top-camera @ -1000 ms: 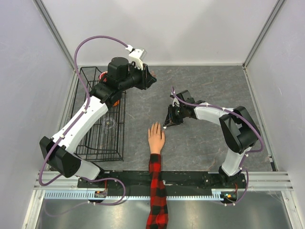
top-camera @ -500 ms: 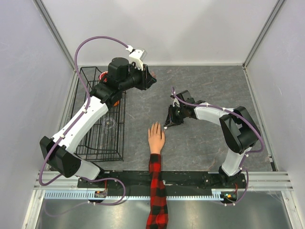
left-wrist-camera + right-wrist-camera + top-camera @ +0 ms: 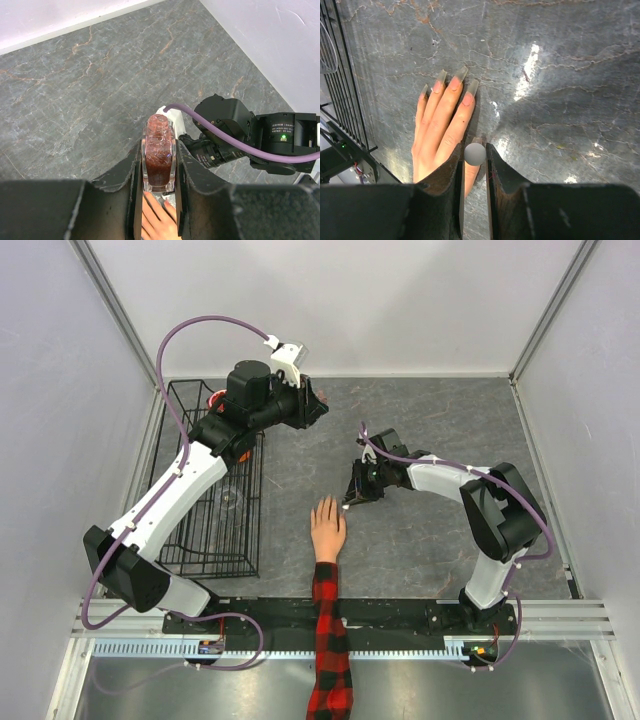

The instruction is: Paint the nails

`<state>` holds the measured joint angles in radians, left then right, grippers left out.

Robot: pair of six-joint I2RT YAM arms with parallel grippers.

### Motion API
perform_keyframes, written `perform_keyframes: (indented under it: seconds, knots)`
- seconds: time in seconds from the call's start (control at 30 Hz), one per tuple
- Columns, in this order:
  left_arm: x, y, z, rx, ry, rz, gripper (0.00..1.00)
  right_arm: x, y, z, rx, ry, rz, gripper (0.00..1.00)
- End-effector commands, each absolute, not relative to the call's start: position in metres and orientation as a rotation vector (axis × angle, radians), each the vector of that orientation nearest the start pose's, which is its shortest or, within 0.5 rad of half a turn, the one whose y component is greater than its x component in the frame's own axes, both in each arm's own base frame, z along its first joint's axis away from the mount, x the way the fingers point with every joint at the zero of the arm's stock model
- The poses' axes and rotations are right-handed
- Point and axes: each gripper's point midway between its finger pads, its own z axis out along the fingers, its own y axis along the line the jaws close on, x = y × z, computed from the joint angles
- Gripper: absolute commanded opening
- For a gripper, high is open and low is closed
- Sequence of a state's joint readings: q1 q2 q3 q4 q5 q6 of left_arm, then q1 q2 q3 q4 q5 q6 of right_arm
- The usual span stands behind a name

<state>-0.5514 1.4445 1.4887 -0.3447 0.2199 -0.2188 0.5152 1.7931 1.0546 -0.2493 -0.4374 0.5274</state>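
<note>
The peach mannequin hand (image 3: 327,528) with a red-and-black plaid sleeve (image 3: 330,640) lies palm down at the table's near middle. In the right wrist view its long nails (image 3: 461,74) point away from the camera. My right gripper (image 3: 352,498) is shut on a grey round brush cap (image 3: 475,154) and hovers just above the thumb (image 3: 471,177), at the hand's right side. My left gripper (image 3: 316,405) is shut on a small clear nail polish bottle (image 3: 159,160) of brownish-red glitter polish, its neck open, held high over the far middle of the table.
A black wire basket (image 3: 210,480) stands at the left, under the left arm, with a clear object inside it. Grey walls close in the table at the left, back and right. The right arm (image 3: 240,135) shows in the left wrist view.
</note>
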Motion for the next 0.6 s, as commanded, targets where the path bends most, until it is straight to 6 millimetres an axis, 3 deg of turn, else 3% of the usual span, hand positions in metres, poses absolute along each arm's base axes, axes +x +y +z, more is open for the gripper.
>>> perform_keyframes:
  seconds: [0.0,0.57]
  knots:
    - [0.3538,-0.2759,0.3546,0.460,1.819,-0.766,0.02,0.3068,0.2895,0.0566,-0.200,2.638,0.986,0.00]
    - [0.3562,-0.2739,0.3550,0.459,1.818,-0.757,0.02,0.3162,0.2937,0.0534,-0.182,2.638,0.979,0.00]
